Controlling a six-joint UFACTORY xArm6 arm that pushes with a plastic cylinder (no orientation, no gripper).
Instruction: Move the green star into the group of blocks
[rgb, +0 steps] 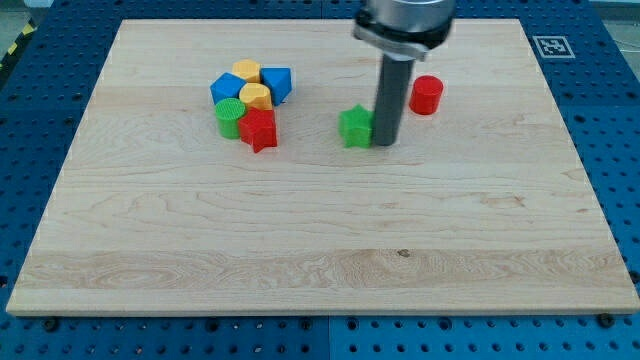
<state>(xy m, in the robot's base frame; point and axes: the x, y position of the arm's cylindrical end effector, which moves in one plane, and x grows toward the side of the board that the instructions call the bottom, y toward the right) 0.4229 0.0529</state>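
The green star (355, 127) lies on the wooden board just above the board's middle. My tip (386, 142) stands right beside the star, on its right, touching or nearly touching it. The group of blocks lies toward the view's upper left: a blue block (227, 88), a yellow block (247, 72), a second blue block (277, 83), a second yellow block (256, 97), a green cylinder (230, 117) and a red star (259, 130), all packed together. The green star is apart from the group, to its right.
A red cylinder (427, 95) stands alone to the right of the rod. The wooden board (320, 250) rests on a blue perforated table. A fiducial marker (551, 46) sits at the board's top right corner.
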